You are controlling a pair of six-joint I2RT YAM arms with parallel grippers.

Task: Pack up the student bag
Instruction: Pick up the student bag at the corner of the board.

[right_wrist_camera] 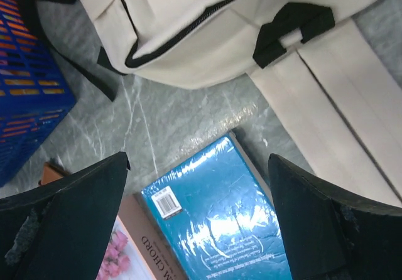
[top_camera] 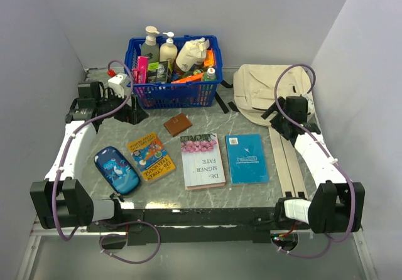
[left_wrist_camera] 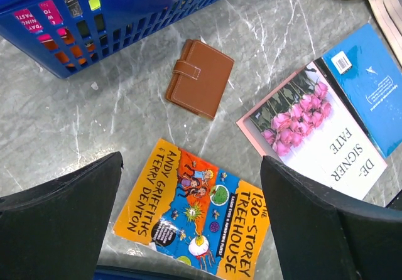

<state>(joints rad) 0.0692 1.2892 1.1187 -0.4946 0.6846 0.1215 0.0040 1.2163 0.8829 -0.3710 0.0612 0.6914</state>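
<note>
The beige student bag (top_camera: 262, 86) lies flat at the back right, its black zipper closed in the right wrist view (right_wrist_camera: 207, 22), and its long straps (top_camera: 286, 161) run toward the near edge. My right gripper (top_camera: 275, 120) hovers open over the front edge of the bag, behind and to the right of a blue book (right_wrist_camera: 220, 217); nothing is between its fingers (right_wrist_camera: 75, 217). My left gripper (top_camera: 133, 113) hangs open in front of the basket, behind an orange Treehouse book (left_wrist_camera: 195, 211) and short of a brown wallet (left_wrist_camera: 200, 78). It holds nothing.
A blue plastic basket (top_camera: 173, 95) full of bottles and packets stands at the back centre. On the marble top lie a shark-print pencil case (top_camera: 117, 170), the Treehouse book (top_camera: 149, 156), a pink-roses book (top_camera: 201, 161), the blue book (top_camera: 246, 159) and the wallet (top_camera: 178, 124).
</note>
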